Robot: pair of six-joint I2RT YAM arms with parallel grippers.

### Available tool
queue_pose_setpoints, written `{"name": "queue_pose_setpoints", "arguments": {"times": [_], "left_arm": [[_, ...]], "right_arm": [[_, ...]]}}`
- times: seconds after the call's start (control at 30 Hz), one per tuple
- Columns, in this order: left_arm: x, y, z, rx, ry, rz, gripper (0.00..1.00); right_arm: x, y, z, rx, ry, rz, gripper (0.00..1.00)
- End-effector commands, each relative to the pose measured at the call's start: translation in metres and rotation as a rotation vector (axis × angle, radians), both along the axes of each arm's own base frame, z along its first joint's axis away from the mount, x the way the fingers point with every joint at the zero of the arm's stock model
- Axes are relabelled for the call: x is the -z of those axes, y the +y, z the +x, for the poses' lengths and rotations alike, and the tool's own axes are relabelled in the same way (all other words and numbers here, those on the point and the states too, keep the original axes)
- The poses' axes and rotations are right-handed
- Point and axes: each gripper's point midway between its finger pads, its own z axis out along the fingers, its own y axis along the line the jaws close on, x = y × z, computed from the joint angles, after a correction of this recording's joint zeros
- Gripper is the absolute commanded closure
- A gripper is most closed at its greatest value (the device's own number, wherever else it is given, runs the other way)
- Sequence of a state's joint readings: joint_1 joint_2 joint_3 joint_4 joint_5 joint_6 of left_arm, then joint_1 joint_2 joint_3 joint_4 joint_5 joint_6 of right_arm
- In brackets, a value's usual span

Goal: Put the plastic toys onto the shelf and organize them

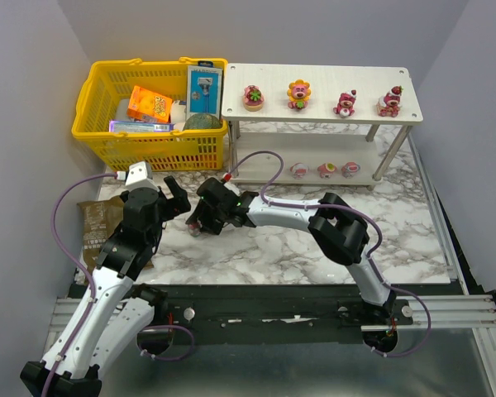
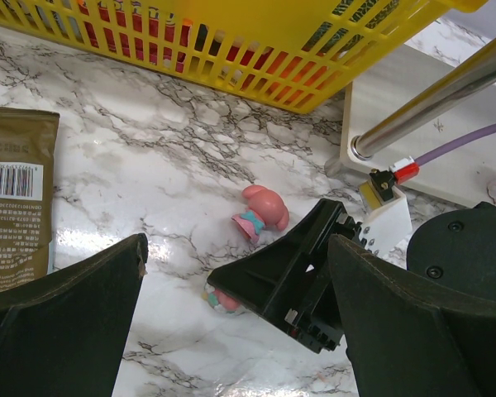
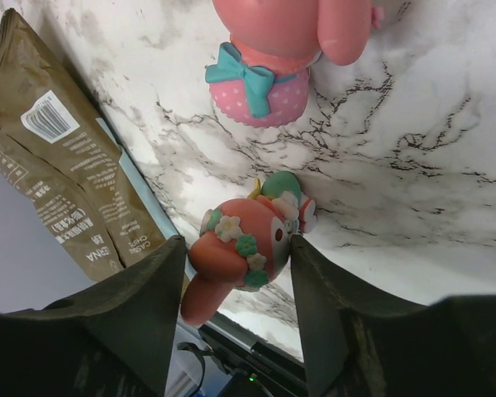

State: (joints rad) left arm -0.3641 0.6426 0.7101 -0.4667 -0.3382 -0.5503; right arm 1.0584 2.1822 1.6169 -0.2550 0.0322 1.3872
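Seven toys (image 1: 300, 93) already sit on the shelf (image 1: 322, 117) — four on the top tier, three on the lower. Two more lie on the table (image 1: 314, 248) in front of the basket (image 1: 107, 136), so the job looks most of the way done.

The step in hand is the pick-up of the flowered toy (image 3: 238, 252). The right claw (image 1: 200, 220) is down over it, jaws partly apart, with a pad (image 3: 310, 281) against each side. The toy rests on the marble, not yet lifted. The next move calls for a firm squeeze, a straight lift, then a swing right to a free spot on the shelf — without knocking the bow toy (image 2: 263, 213) just beside.

The left claw (image 1: 175, 197) hovers close by, spread wide and holding nothing.
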Motion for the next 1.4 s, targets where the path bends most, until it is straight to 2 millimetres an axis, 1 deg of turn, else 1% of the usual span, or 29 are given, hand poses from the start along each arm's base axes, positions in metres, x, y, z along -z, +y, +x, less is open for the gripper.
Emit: {"name": "queue_pose_setpoints", "arguments": {"times": [0.0, 0.3, 0.43, 0.47, 0.53, 0.57, 0.6, 0.67, 0.7, 0.73, 0.77, 0.8, 0.83, 0.87, 0.9, 0.93, 0.97, 1.0, 1.03, 1.1, 1.13, 1.17, 1.23, 1.27, 1.33, 1.37], "left_arm": [[-0.003, 0.002, 0.0, -0.009, -0.011, 0.004, 0.01], [-0.002, 0.001, 0.0, -0.007, -0.007, 0.006, 0.01], [-0.003, 0.001, 0.0, -0.007, -0.008, 0.005, 0.01], [-0.002, 0.001, 0.0, -0.007, -0.005, 0.007, 0.01], [-0.001, 0.001, 0.0, -0.006, -0.004, 0.007, 0.01], [-0.002, 0.001, 0.0, -0.006, -0.005, 0.006, 0.01], [-0.001, 0.001, 0.0, -0.006, -0.004, 0.007, 0.01], [-0.002, 0.001, 0.001, -0.007, -0.005, 0.007, 0.01], [-0.002, 0.001, 0.0, -0.006, -0.005, 0.006, 0.01], [-0.002, 0.001, 0.0, -0.006, -0.006, 0.005, 0.01], [-0.002, 0.001, 0.0, -0.006, -0.006, 0.005, 0.01], [-0.002, 0.001, 0.0, -0.006, -0.005, 0.006, 0.01], [-0.001, 0.001, 0.0, -0.006, -0.004, 0.007, 0.01], [-0.002, 0.001, 0.0, -0.006, -0.005, 0.006, 0.01], [-0.002, 0.001, 0.0, -0.006, -0.006, 0.005, 0.01], [-0.002, 0.0, 0.001, -0.004, -0.005, 0.005, 0.01], [-0.002, 0.001, 0.001, -0.006, -0.004, 0.007, 0.01], [-0.002, 0.0, 0.001, -0.004, -0.003, 0.006, 0.01], [-0.002, 0.001, 0.0, -0.004, -0.005, 0.005, 0.01], [-0.001, 0.001, 0.001, -0.004, -0.001, 0.009, 0.01], [-0.001, 0.0, 0.0, -0.002, 0.0, 0.008, 0.01], [-0.001, 0.0, 0.0, -0.002, 0.0, 0.008, 0.01], [0.0, 0.0, 0.0, -0.001, 0.003, 0.008, 0.01], [0.0, -0.001, 0.001, 0.003, 0.003, 0.009, 0.01], [0.001, -0.001, 0.001, 0.003, 0.009, 0.011, 0.01], [0.001, -0.001, 0.001, 0.004, 0.009, 0.01, 0.01]], "right_arm": [[0.0, 0.0, 0.002, 0.01, -0.004, -0.004, 0.44], [-0.003, -0.005, 0.002, 0.038, 0.007, 0.002, 0.59], [-0.007, -0.009, 0.002, 0.059, 0.008, 0.005, 0.6], [-0.012, -0.01, 0.003, 0.07, 0.007, 0.012, 0.61], [-0.01, -0.016, 0.004, 0.092, 0.017, 0.009, 0.61], [-0.016, -0.018, 0.007, 0.112, 0.012, 0.018, 0.61], [-0.017, -0.02, 0.008, 0.12, 0.01, 0.016, 0.61], [-0.016, -0.03, 0.012, 0.166, 0.018, 0.003, 0.61], [-0.024, -0.034, 0.014, 0.181, 0.014, 0.009, 0.62], [-0.025, -0.039, 0.016, 0.198, 0.012, 0.004, 0.62], [-0.023, -0.048, 0.02, 0.238, 0.01, -0.01, 0.62], [-0.028, -0.056, 0.022, 0.262, 0.007, -0.018, 0.62], [-0.03, -0.061, 0.024, 0.282, 0.004, -0.024, 0.62], [-0.033, -0.068, 0.028, 0.318, 0.008, -0.02, 0.62], [-0.027, -0.08, 0.031, 0.351, 0.006, -0.048, 0.62], [-0.036, -0.085, 0.033, 0.373, 0.002, -0.037, 0.63], [-0.036, -0.093, 0.038, 0.415, 0.015, -0.036, 0.63], [-0.031, -0.105, 0.039, 0.448, 0.02, -0.065, 0.64], [-0.037, -0.111, 0.04, 0.469, 0.017, -0.059, 0.64], [-0.041, -0.13, 0.05, 0.545, 0.012, -0.063, 0.64], [-0.038, -0.14, 0.051, 0.57, 0.014, -0.073, 0.64], [-0.045, -0.151, 0.06, 0.619, 0.018, -0.055, 0.64], [-0.041, -0.174, 0.066, 0.686, 0.026, -0.077, 0.64], [-0.046, -0.187, 0.076, 0.737, 0.028, -0.062, 0.64], [-0.048, -0.205, 0.086, 0.799, 0.023, -0.061, 0.65], [-0.049, -0.215, 0.095, 0.841, 0.024, -0.055, 0.65]]}}
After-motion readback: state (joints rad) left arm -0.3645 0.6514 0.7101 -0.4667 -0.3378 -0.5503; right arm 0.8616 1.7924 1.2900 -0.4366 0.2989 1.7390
